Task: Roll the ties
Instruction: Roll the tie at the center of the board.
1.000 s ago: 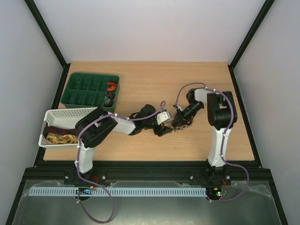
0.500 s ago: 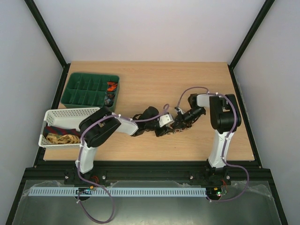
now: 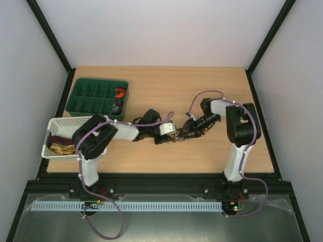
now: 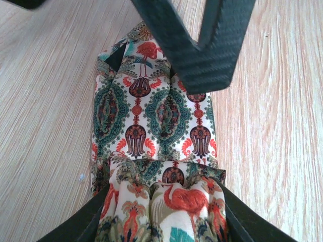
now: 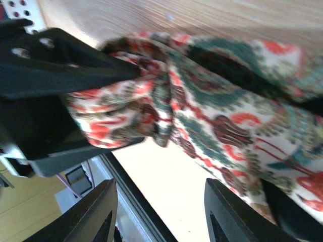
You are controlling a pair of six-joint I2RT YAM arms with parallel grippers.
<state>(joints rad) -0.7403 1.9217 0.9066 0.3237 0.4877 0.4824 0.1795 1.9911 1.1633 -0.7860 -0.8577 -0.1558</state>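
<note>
Wooden table (image 3: 151, 85) | patterned tie (image 4: 151, 116) mid-table, bunched end clamped in left gripper (image 4: 161, 212) | right gripper (image 3: 189, 132) jaws apart at its flat tail | rolled ties (image 3: 120, 93) sit in green tray (image 3: 81, 91) | basket (image 3: 60, 122) holds more, so I'd call it well short of done

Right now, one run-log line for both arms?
left gripper: jaws shut on floral tie | right gripper: jaws open | tie: rest flat on table

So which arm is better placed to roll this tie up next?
Left. The left gripper is clamped on the bunched end of the tie, so it can probably turn the roll; the right gripper stands open, holding nothing.
</note>
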